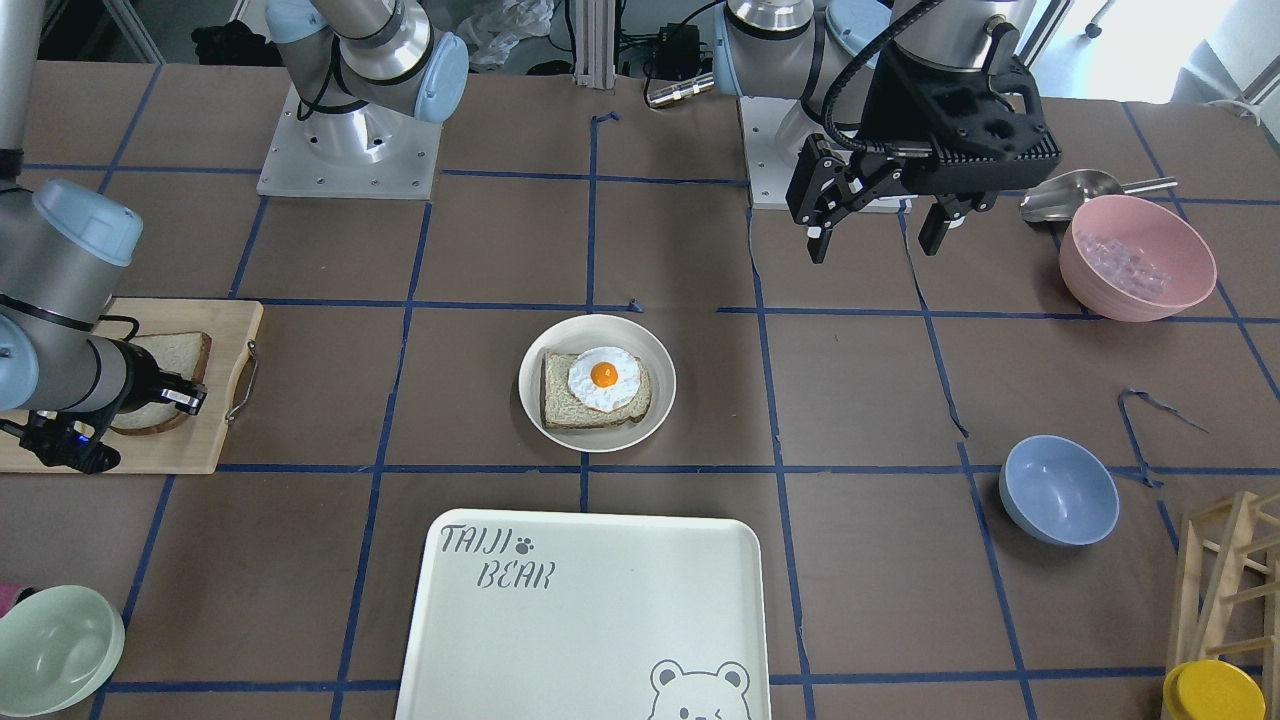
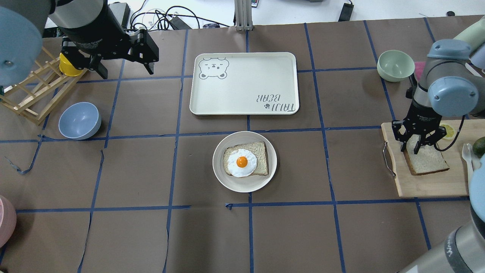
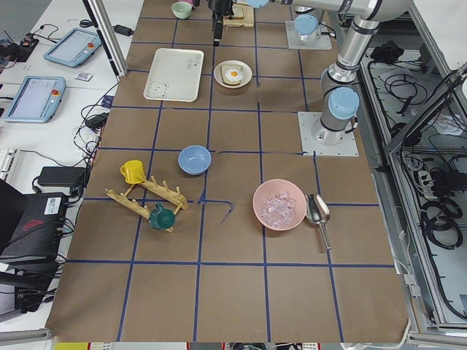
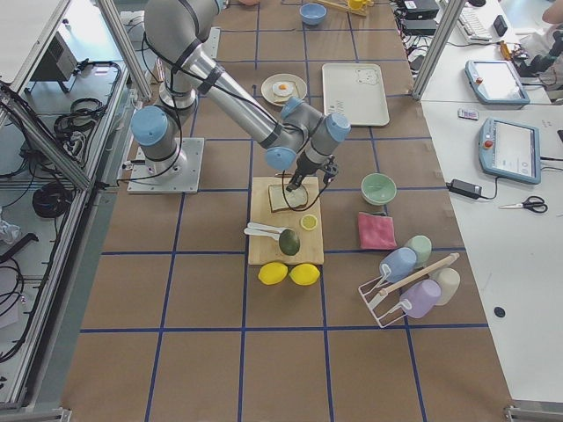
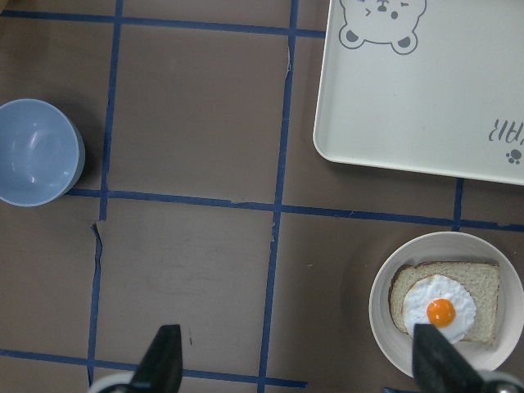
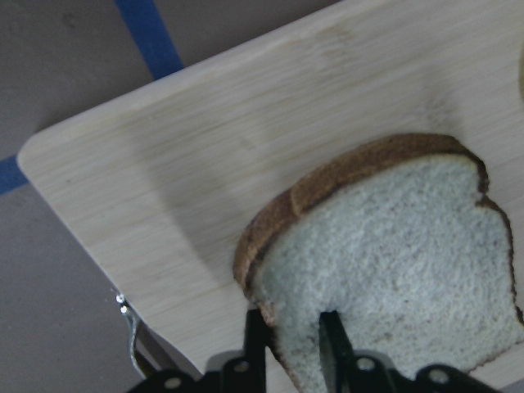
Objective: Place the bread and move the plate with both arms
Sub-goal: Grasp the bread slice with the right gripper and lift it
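Tray lettering
The cream tray (image 1: 640,620) read "TAIJI BEAR" near one corner, a paw print beside "TAIJI"; a bear face marked the opposite corner.

Matt brown paper table cover (image 2: 151,170), grained wooden board (image 6: 205,164), spongy matt bread (image 6: 393,246), smooth cream plate (image 2: 218,167)

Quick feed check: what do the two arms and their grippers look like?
Both the left arm and right arm are silver-grey tubes with light-blue round joint caps. The left gripper and right gripper are black, two-fingered, with white lettering too small to read. A black ribbed cable runs along the left wrist.
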You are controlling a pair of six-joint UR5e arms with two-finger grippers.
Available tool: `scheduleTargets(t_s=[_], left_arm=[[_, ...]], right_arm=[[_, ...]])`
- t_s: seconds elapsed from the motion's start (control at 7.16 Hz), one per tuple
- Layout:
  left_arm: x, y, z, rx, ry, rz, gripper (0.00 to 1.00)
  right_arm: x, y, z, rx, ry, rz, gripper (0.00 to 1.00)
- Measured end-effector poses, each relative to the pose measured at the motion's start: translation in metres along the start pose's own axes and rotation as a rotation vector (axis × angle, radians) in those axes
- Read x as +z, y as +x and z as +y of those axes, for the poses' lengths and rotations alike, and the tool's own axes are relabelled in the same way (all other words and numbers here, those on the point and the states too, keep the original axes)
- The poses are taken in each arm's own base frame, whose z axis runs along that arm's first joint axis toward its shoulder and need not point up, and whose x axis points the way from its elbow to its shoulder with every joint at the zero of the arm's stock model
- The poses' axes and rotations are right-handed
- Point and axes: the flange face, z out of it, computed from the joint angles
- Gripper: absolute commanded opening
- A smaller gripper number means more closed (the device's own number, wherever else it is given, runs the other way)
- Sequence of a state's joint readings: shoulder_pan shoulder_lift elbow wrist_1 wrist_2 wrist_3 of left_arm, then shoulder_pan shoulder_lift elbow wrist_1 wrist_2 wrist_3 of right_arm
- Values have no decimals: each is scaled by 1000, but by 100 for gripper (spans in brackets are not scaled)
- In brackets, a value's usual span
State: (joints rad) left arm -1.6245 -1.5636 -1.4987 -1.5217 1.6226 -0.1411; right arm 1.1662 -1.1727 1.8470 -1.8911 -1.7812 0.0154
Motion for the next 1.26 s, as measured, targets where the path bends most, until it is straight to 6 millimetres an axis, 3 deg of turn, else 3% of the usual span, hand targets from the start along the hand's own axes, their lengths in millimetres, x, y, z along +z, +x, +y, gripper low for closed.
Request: scheduleTargets(t_s=[0.7,1.26], left_arm=[[0,0,0,0,1,-1,100],[0,0,0,0,1,-1,100]], right_arm=[[-19,2,3,-12,-6,-15,0],[-90,-5,19,-30,-58,-52,0]])
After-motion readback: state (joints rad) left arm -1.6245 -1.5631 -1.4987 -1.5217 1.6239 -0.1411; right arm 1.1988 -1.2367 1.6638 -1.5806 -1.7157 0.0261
